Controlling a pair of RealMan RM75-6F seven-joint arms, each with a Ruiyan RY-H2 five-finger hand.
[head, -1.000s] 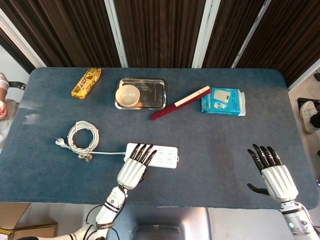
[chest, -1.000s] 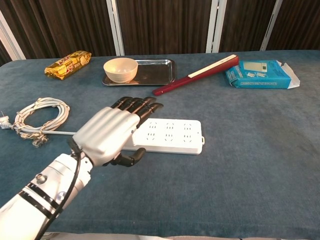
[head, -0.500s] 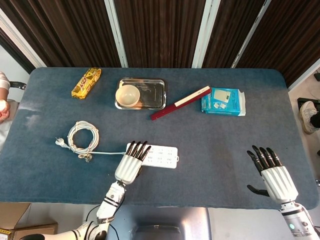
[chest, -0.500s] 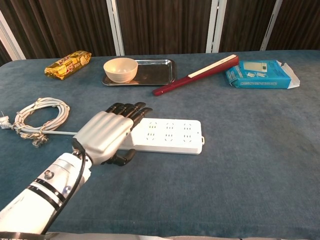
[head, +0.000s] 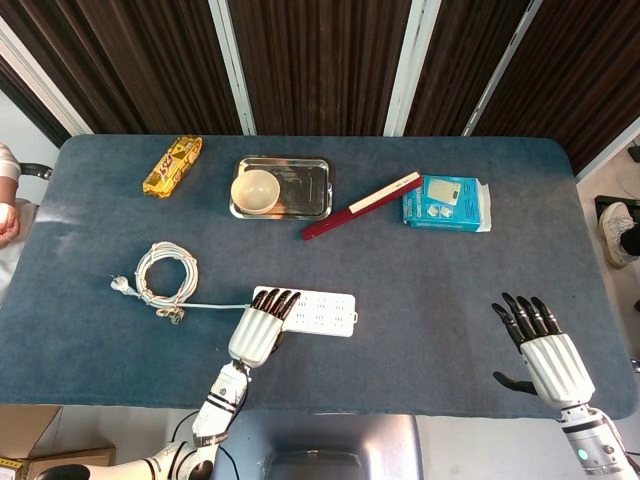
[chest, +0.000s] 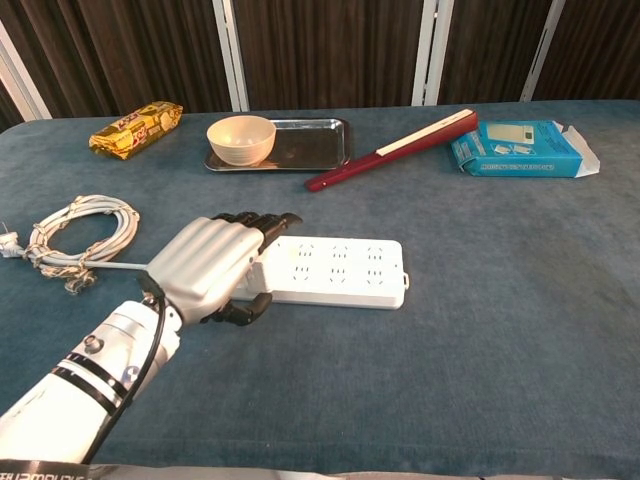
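The left hand lies over the left end of the white plastic power strip, its fingers draped on top of the near-left corner, the thumb at the near edge — resting on it; whether it has a real grasp I cannot tell. The strip's long axis runs left to right across the blue-covered table, its cord leading left to a coiled white cable. The right hand hovers well apart at the table's near right corner, fingers spread, holding nothing — the left is far nearer. Farther back, a steel tray holds a cream bowl.
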